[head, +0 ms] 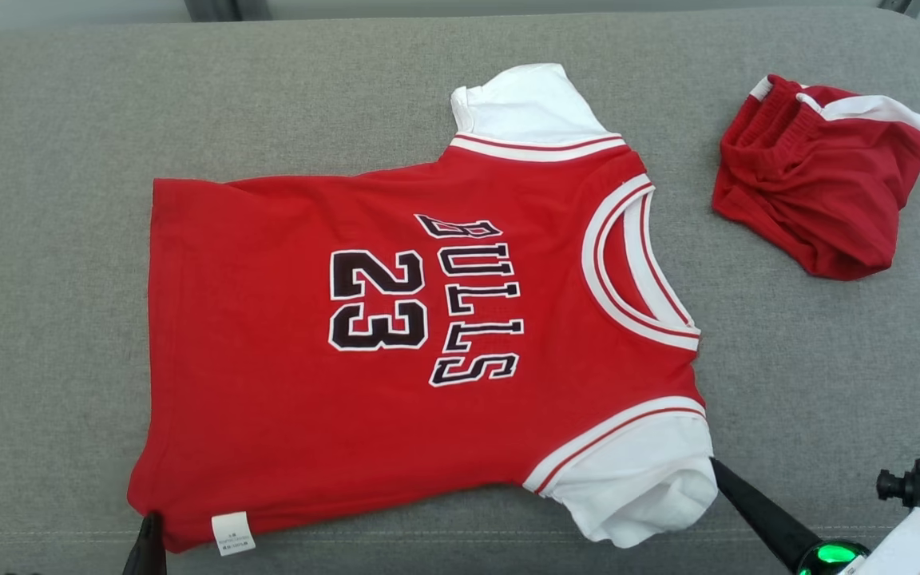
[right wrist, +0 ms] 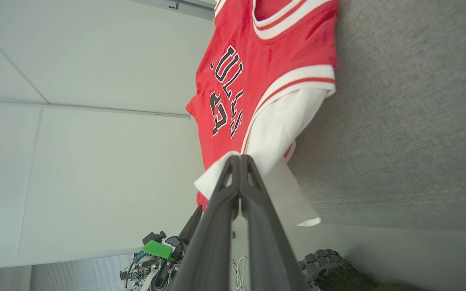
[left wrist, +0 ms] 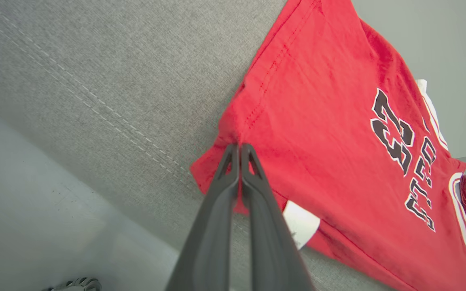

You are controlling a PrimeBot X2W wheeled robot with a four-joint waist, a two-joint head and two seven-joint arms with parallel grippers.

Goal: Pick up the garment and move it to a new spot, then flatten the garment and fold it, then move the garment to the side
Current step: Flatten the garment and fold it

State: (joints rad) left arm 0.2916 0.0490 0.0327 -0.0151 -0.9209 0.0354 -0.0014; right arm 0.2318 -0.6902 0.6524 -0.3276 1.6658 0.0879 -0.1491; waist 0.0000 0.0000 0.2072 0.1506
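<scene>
— What's under you?
— A grey fabric cushion (head: 45,160) with a stitched seam along its near edge, and a pale wall (right wrist: 75,60) beyond. A red bundle (head: 819,200) sits far right.
— And the jersey (head: 268,359)?
— Spread flat, print up, neck to my right. My left claw (left wrist: 239,146) is pinched together on its near hem corner, beside the label (head: 232,533). My right claw (right wrist: 240,157) is clamped on the near white sleeve (head: 636,487).
</scene>
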